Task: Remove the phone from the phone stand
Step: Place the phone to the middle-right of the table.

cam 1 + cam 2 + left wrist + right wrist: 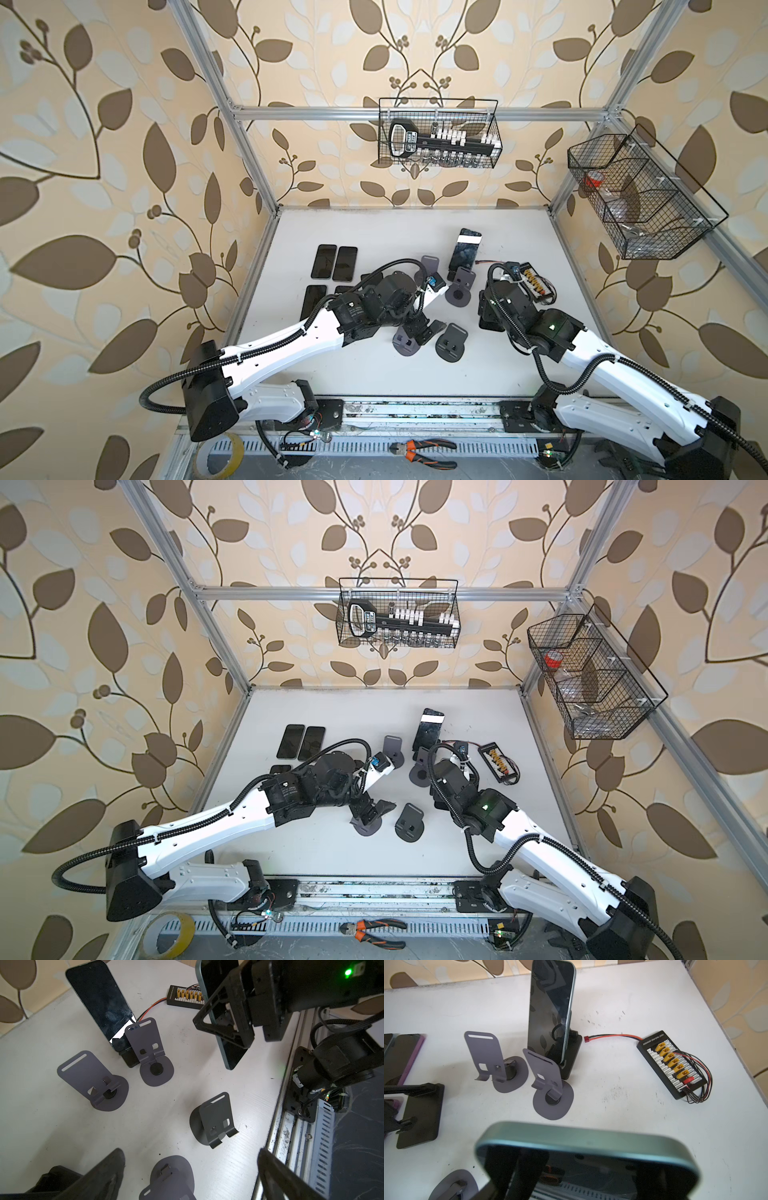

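My right gripper (220, 1028) is shut on a teal-edged phone (228, 1051), holding it in the air above the table, clear of every stand. The same phone (587, 1147) fills the lower part of the right wrist view, across my right gripper (577, 1178). A second dark phone (465, 249) leans upright in a black phone stand (571, 1053) at the back. My left gripper (190, 1153) is open, high over an empty grey stand (170, 1178), holding nothing. In both top views the right arm hides the held phone.
Several empty grey stands (451, 340) are scattered mid-table. Phones (334, 262) lie flat at the left. A black charging board (672, 1064) with wires sits at the right. An empty black stand (419, 1113) is near the left arm. Wire baskets (440, 133) hang on the walls.
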